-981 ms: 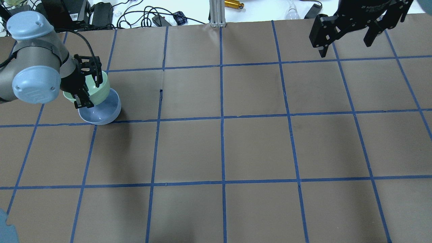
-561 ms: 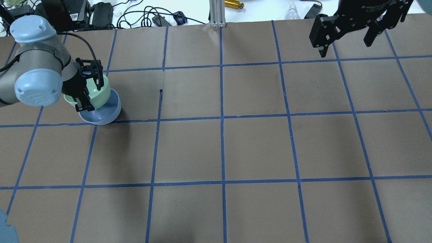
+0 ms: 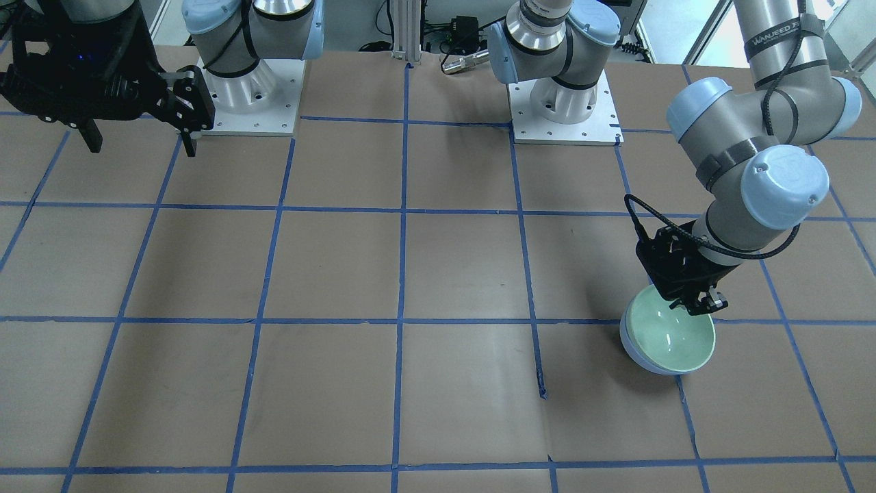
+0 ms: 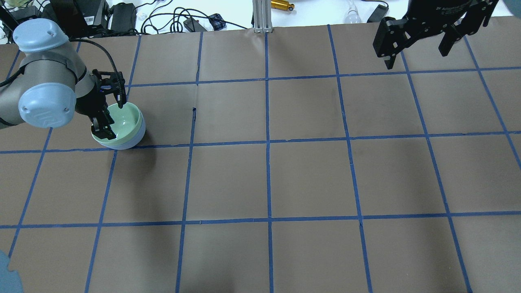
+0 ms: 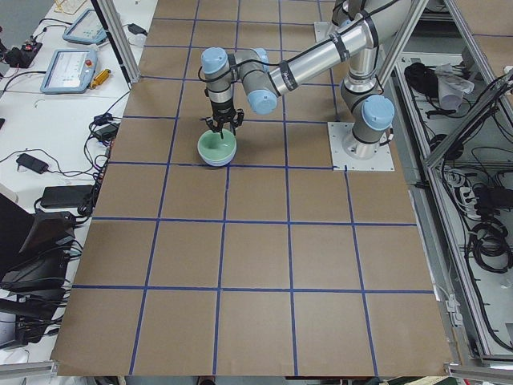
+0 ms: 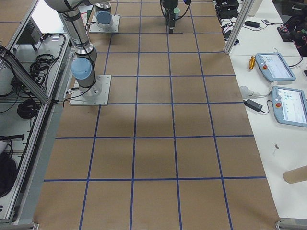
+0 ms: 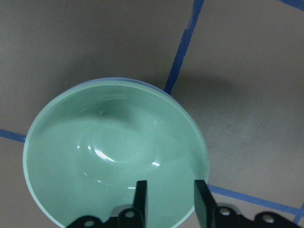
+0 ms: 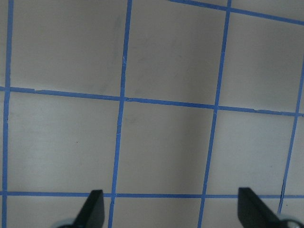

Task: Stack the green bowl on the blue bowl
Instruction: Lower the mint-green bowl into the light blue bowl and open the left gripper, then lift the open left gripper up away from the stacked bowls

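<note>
The glossy round mint-green bowl (image 4: 126,118) sits nested in the glossy periwinkle-blue bowl (image 4: 136,139) on the counter (image 4: 285,179), just beneath the left end effector (image 7: 171,202). Its parted fingers (image 7: 140,199) flank the rim, ungripping. The right end effector (image 4: 417,47), well apart, gapes wide.

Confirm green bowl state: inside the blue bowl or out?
Inside: green bowl sits nested in blue bowl, only the blue outer wall showing below its rim.

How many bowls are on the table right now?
2. The green bowl sits nested inside the blue bowl, one stack at the robot's left side of the table, with the left gripper straddling the green rim. No others show in any view.
</note>
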You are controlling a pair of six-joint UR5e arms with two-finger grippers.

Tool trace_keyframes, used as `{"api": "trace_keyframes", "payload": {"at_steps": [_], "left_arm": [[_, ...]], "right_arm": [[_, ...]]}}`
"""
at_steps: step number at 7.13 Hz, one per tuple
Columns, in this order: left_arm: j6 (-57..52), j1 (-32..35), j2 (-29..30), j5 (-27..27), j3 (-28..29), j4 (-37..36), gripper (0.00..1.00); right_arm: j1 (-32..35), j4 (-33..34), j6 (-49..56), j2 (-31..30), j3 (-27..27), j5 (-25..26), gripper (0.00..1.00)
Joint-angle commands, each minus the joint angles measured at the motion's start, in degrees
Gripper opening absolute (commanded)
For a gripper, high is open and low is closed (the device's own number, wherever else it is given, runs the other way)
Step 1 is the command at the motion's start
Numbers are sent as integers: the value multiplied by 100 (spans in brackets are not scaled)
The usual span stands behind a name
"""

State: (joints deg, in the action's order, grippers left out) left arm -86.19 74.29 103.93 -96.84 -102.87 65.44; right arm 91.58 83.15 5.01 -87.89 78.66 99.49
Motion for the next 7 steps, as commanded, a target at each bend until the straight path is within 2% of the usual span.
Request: {"api": "trace_keyframes", "payload": {"at_steps": [1, 3, 4, 7], "left_arm": [[677, 94, -205, 25, 135, 100, 100], [2797, 601, -522, 86, 477, 756, 100], [3879, 761, -680, 322, 661, 1125, 100], [6588, 929, -1285, 438, 1005, 2162, 100]], "right_arm": [[1, 0, 0, 0, 0, 0, 100], [1, 0, 0, 0, 0, 0, 100], [1, 0, 0, 0, 0, 0, 100], [1, 0, 0, 0, 0, 0, 100]]}}
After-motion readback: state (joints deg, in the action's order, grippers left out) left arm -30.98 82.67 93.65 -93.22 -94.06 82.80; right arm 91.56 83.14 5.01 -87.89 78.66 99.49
